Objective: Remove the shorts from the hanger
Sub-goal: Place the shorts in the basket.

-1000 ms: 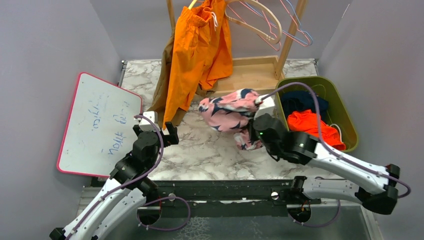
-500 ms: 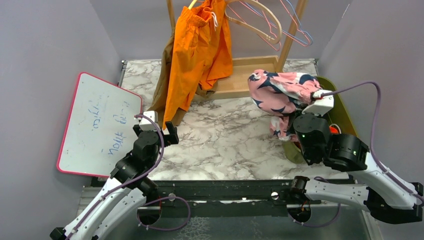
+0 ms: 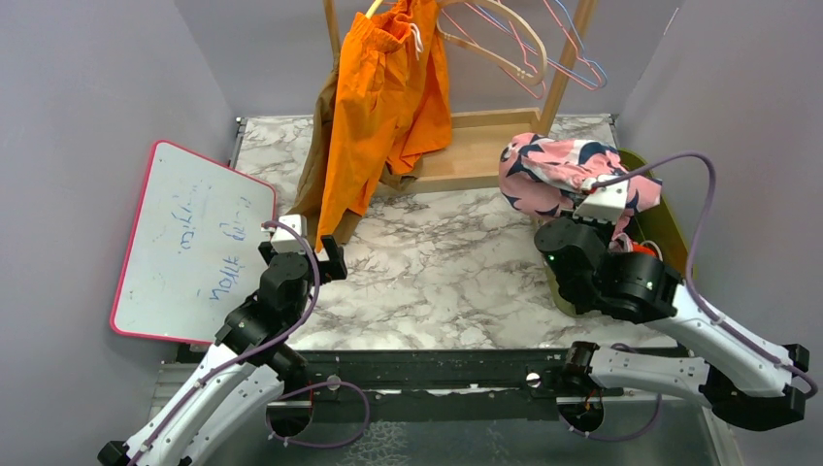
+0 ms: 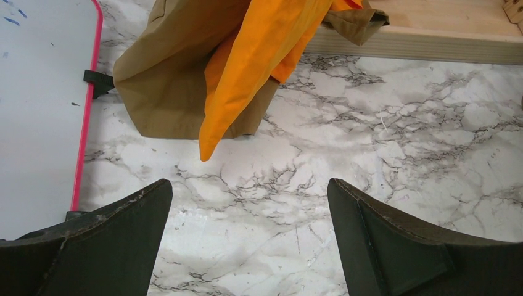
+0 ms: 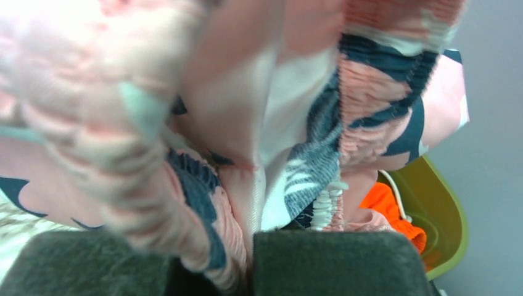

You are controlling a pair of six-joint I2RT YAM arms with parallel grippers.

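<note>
My right gripper (image 3: pixel 609 206) is shut on the pink shorts with dark blotches (image 3: pixel 558 170) and holds them bunched over the green bin (image 3: pixel 670 228); in the right wrist view the pink fabric (image 5: pixel 247 123) is pinched between my two pads. Red-orange shorts (image 3: pixel 636 249) lie in the bin and show in the right wrist view (image 5: pixel 395 209). Bright orange shorts (image 3: pixel 383 107) and tan-brown shorts (image 3: pixel 315 165) hang from the rack at the back; both show in the left wrist view, the orange pair (image 4: pixel 259 68) and the tan pair (image 4: pixel 172 80). My left gripper (image 3: pixel 309 254) is open and empty above the marble table.
A pink-framed whiteboard (image 3: pixel 189 243) lies at the left. Several bare hangers (image 3: pixel 529 49) hang on the wooden rack, whose base (image 3: pixel 485 146) rests at the back of the table (image 3: pixel 437 272). Grey walls close in both sides.
My right arm has swung from the table's middle to the right with the pink shorts, bringing them over the bin. The left arm has not moved.
</note>
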